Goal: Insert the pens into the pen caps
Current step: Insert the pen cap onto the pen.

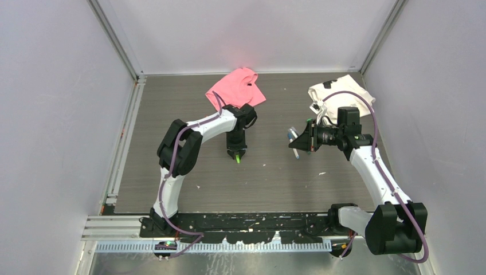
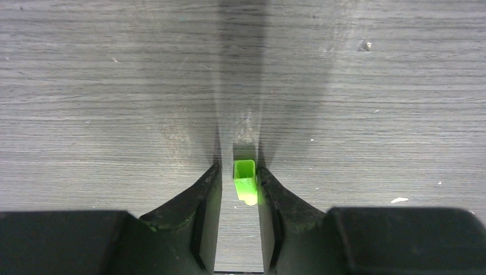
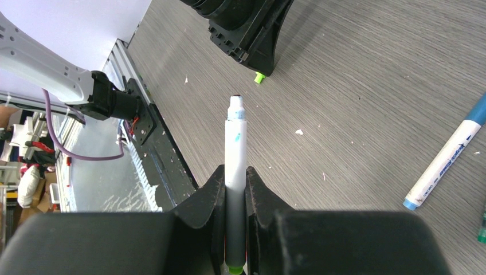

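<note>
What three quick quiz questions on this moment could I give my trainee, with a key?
1. True or false: the right gripper is shut on a white pen.
2. The green cap between the fingers of the left gripper is: A) lying on its side; B) standing on the table, open end up; C) pushed onto a pen.
3. What colour is the cloth beyond the left arm?
Key: 1 true; 2 A; 3 pink.
</note>
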### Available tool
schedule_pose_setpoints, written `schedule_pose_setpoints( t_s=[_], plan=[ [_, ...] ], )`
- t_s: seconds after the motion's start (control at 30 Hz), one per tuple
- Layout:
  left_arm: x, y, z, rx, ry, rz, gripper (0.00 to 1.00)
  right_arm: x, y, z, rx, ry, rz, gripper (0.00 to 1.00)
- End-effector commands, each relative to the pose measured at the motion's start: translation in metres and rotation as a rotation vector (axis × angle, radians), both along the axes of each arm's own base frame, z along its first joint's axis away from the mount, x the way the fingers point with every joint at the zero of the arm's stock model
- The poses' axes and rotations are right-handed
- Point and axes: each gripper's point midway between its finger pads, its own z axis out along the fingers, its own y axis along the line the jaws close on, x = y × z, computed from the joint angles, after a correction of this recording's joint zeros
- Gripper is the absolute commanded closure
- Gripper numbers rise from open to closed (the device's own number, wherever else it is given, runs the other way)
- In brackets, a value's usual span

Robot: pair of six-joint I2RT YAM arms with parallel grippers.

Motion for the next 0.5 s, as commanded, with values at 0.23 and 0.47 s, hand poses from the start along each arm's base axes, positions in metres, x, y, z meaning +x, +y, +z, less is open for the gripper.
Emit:
schedule_pose_setpoints(
  t_s=[0.23, 0.47],
  plan=[
    [-0.014, 0.017, -0.051, 0.084, 0.051, 0.027, 0.99, -0.003, 0.004, 0.009, 0.037, -0.031, 0.044, 0.99],
    [0.028, -0.017, 0.029, -0.172, -0.255, 0.039, 0.99, -0.019, 0.006, 0.012, 0.003, -0.116, 0.169, 0.99]
  ],
)
